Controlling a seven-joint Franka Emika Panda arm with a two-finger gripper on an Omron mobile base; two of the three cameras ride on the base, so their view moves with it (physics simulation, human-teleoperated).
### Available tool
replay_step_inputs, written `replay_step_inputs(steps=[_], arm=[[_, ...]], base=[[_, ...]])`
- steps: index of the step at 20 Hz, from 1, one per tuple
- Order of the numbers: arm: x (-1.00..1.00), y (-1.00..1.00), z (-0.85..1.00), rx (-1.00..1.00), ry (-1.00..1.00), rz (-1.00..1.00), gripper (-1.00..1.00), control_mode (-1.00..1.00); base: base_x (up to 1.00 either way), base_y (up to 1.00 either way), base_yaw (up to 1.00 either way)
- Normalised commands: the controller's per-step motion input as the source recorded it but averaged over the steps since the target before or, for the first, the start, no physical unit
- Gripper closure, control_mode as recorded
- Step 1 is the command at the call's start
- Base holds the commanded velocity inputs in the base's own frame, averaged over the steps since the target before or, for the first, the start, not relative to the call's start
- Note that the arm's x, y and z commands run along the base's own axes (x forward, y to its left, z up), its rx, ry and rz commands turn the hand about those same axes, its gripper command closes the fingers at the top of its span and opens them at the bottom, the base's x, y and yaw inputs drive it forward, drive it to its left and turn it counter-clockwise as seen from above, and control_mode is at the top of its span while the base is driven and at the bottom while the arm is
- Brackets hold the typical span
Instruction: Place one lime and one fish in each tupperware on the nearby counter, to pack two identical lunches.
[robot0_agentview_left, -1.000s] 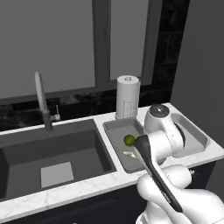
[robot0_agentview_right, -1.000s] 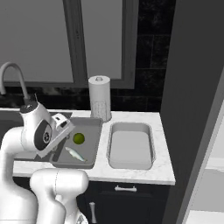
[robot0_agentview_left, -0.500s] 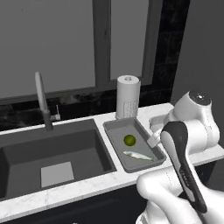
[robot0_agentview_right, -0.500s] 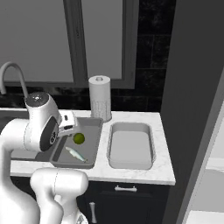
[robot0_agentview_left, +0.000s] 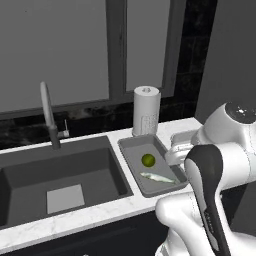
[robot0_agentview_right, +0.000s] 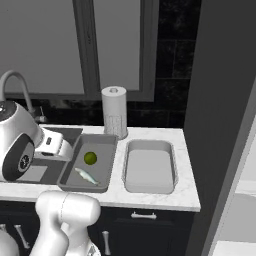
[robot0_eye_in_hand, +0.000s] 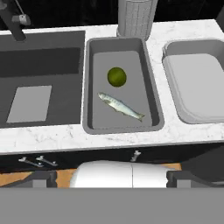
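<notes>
Left base view: a grey tupperware (robot0_agentview_left: 131, 155) is seen on the white marble surface (robot0_agentview_left: 85, 219), just right of the dark sink basin (robot0_agentview_left: 60, 172). A green lime (robot0_agentview_left: 148, 160) and a silver fish (robot0_agentview_left: 157, 177) are contained in it, lying apart, the lime toward the wall and the fish toward the front edge. A paper towel roll (robot0_agentview_left: 145, 111) stands upright just behind the tub, and a tap (robot0_agentview_left: 49, 116) rises behind the sink. The white arm (robot0_agentview_left: 220, 165) is raised at the right, beside the tub.

Right base view: the same tub (robot0_agentview_right: 72, 165) is shown with the lime (robot0_agentview_right: 90, 158) and fish (robot0_agentview_right: 86, 176) inside, and a second, unfilled tupperware (robot0_agentview_right: 149, 189) is set just to its right on the surface (robot0_agentview_right: 187, 165). The roll (robot0_agentview_right: 115, 111) stands behind the gap between them. Navy cabinets (robot0_agentview_right: 145, 230) are seen below.

Hand view: both tubs are viewed from above, the filled one (robot0_eye_in_hand: 89, 83) in the middle and the unfilled one (robot0_eye_in_hand: 192, 116) at the right. The lime (robot0_eye_in_hand: 117, 77) lies above the fish (robot0_eye_in_hand: 120, 106), which is angled across the floor of the tub. The fingers (robot0_eye_in_hand: 108, 178) are spread wide at the bottom edge, with nothing grasped between them.
</notes>
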Motion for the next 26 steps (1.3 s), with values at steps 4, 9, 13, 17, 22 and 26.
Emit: replay_step_inputs(steps=[4, 9, 13, 17, 22, 26], arm=[[-0.26, -0.02, 0.0, -0.02, -0.05, -0.11, -1.0, -1.0], [-0.19, -0.11, 0.0, 0.0, -0.02, 0.0, -1.0, 1.0], [0.0, 0.0, 0.0, 0.0, 0.0, 0.0, -1.0, 1.0], [0.0, 0.0, 0.0, 0.0, 0.0, 0.0, -1.0, 1.0], [0.0, 0.0, 0.0, 0.0, 0.0, 0.0, -1.0, 1.0], [0.0, 0.0, 0.0, 0.0, 0.0, 0.0, -1.0, 1.0]], base=[[0.0, 0.0, 0.0], [-0.46, -0.18, 0.0], [-1.0, -0.41, 0.0], [-0.92, -0.65, 0.0], [-0.37, -1.0, -0.03], [-0.01, -1.0, 0.0]])
